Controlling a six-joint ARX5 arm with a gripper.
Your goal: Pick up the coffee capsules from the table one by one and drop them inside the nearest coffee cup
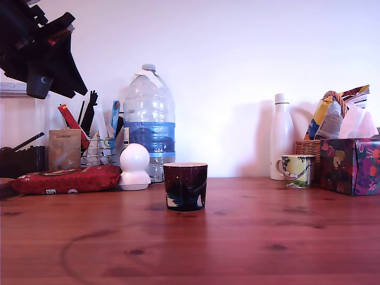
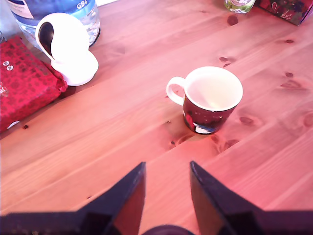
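Observation:
The coffee cup (image 1: 185,187) stands upright near the middle of the table (image 1: 267,237); it is dark maroon-black with white and blue patches low down. From the wrist view the cup (image 2: 211,100) shows a pale, bare inside and a white handle. My gripper (image 2: 167,164) hangs high above the table (image 2: 98,127), short of the cup, part open with a dark coffee capsule between its dark fingers (image 2: 132,196). The arm (image 1: 41,53) shows as a dark mass at the exterior view's top left. No other coffee capsules are in view.
Behind the cup stand a large water bottle (image 1: 149,122) and a white round-headed object (image 1: 135,167). A red packet (image 1: 66,179) lies at the exterior view's left. At its right are a pale green mug (image 1: 297,171), a white bottle (image 1: 282,136) and a patterned tissue box (image 1: 351,165).

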